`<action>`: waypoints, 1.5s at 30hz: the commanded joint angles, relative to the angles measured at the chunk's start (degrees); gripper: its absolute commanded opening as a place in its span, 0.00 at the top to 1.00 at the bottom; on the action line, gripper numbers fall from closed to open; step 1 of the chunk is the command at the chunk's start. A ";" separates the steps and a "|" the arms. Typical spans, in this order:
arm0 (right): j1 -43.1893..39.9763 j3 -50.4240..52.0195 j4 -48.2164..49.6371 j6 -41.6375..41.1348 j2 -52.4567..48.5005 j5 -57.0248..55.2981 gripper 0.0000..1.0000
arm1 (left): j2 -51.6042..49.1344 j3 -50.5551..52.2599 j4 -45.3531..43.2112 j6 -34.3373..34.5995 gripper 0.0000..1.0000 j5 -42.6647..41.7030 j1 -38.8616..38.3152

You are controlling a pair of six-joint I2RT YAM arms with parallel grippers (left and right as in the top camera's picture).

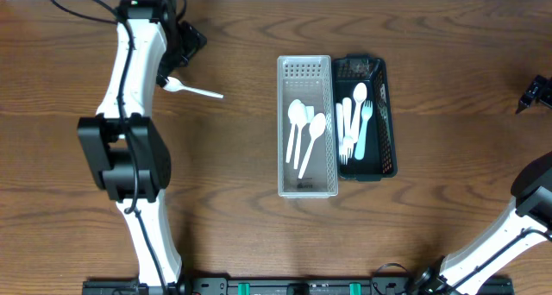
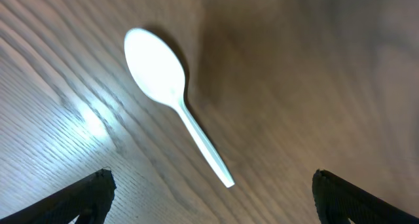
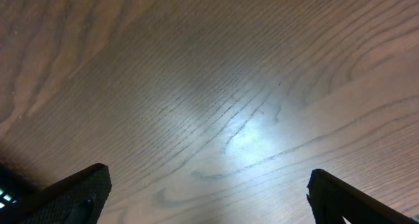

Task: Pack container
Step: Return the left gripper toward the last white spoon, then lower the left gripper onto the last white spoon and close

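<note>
A loose white plastic spoon (image 1: 193, 91) lies on the wooden table at the upper left, its bowl toward the left arm. My left gripper (image 1: 186, 43) hovers just beyond it, open and holding nothing. In the left wrist view the spoon (image 2: 169, 93) lies diagonally ahead of the open left gripper (image 2: 211, 179), with the handle end between the two fingers. A grey container (image 1: 304, 183) at the table's centre holds white spoons. The dark container (image 1: 390, 122) beside it holds white forks. My right gripper (image 1: 535, 93) sits open at the far right edge; the right wrist view has the gripper (image 3: 208, 179) over bare wood.
The two containers stand side by side, touching, in the middle of the table. A black cable (image 1: 82, 9) loops near the left arm's upper link. The arm bases stand along the front edge.
</note>
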State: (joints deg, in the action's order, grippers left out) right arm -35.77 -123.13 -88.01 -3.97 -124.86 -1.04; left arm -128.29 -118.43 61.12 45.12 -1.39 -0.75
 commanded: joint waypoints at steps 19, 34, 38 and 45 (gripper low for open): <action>-0.22 0.15 0.00 -0.72 0.02 -0.02 0.01 | -7.10 -1.16 2.29 18.25 0.02 1.42 0.61; -0.22 0.15 0.00 -0.70 0.02 -0.04 0.01 | -8.70 -0.94 2.89 19.21 0.02 1.40 2.51; -0.22 0.15 0.00 -0.70 0.02 -0.04 0.01 | -9.14 -0.83 2.86 19.02 0.02 1.42 2.51; -0.22 0.15 0.00 -0.72 0.02 -0.04 0.01 | -9.22 -0.68 2.43 19.02 0.02 1.42 2.51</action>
State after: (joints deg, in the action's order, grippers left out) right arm -35.79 -123.13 -88.01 -3.97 -124.86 -1.06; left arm -136.11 -118.43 63.55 63.44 -1.08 1.61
